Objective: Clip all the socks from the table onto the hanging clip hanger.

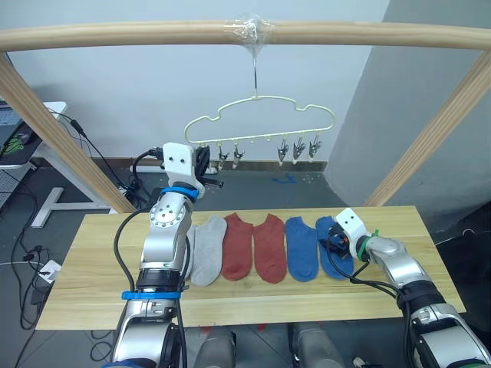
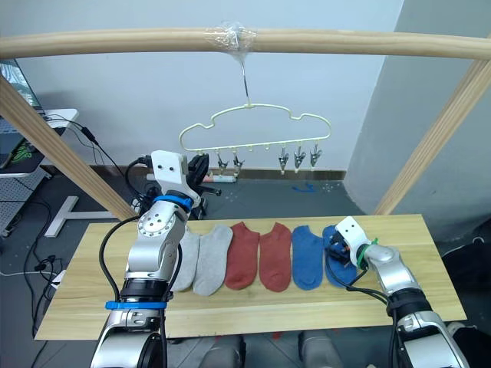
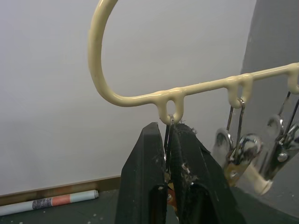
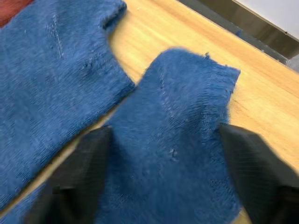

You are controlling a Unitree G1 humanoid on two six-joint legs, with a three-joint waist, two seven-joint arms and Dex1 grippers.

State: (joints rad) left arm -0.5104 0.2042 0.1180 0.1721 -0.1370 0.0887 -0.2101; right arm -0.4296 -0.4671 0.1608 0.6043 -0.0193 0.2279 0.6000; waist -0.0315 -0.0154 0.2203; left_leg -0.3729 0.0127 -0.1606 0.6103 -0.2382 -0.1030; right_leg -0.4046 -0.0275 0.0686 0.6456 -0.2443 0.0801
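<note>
The pale clip hanger (image 1: 261, 115) hangs by its hook from the wooden beam, with grey clips (image 1: 298, 148) along its lower bar. My left gripper (image 1: 205, 165) is raised to the hanger's left end and is shut on the leftmost clip (image 3: 167, 133). Socks lie in a row on the table (image 1: 92, 261): two grey (image 2: 212, 257), two rust red (image 1: 269, 247) and two blue (image 1: 301, 247). My right gripper (image 1: 336, 247) rests low over the rightmost blue sock (image 4: 173, 140), open, with one finger (image 4: 88, 163) on each side of the sock's cuff.
A thick wooden beam (image 1: 153, 34) spans overhead, carried by slanted posts (image 1: 54, 138) at both sides behind the table. Black cables (image 1: 123, 245) trail along my left arm. Bare tabletop lies left of the grey socks and right of the blue ones.
</note>
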